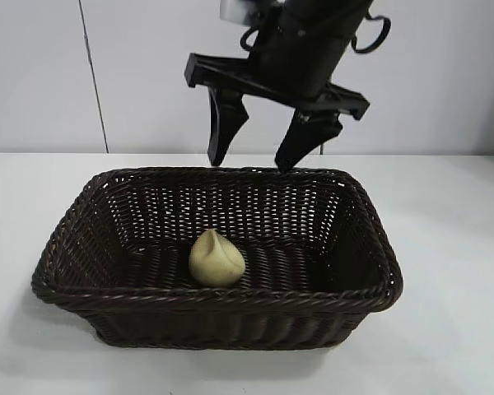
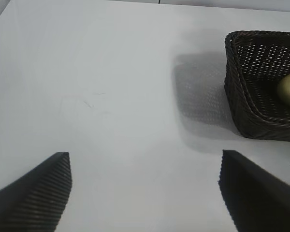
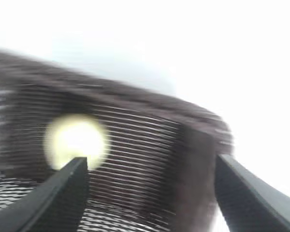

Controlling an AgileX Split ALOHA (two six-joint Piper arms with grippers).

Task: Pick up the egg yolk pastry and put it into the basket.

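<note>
Wicker, dark brown and braided at the rim, makes up the basket [image 1: 70,239] that fills the middle of the exterior frame on the white table [image 1: 453,230]. Left of centre on its woven floor lies the egg yolk pastry [image 1: 216,259], pale yellow with a crease, resting free of the walls; judged from that, the placing is done. Above the far rim, at upper centre, hangs the right gripper [image 1: 262,150], jaws spread wide and holding nothing, seemingly so because the pastry has been let go beneath it. The left gripper [image 2: 145,193] appears only in its own wrist view, fingers apart and empty over bare table, with the basket at that picture's right edge, apparently parked aside to leave room.
</note>
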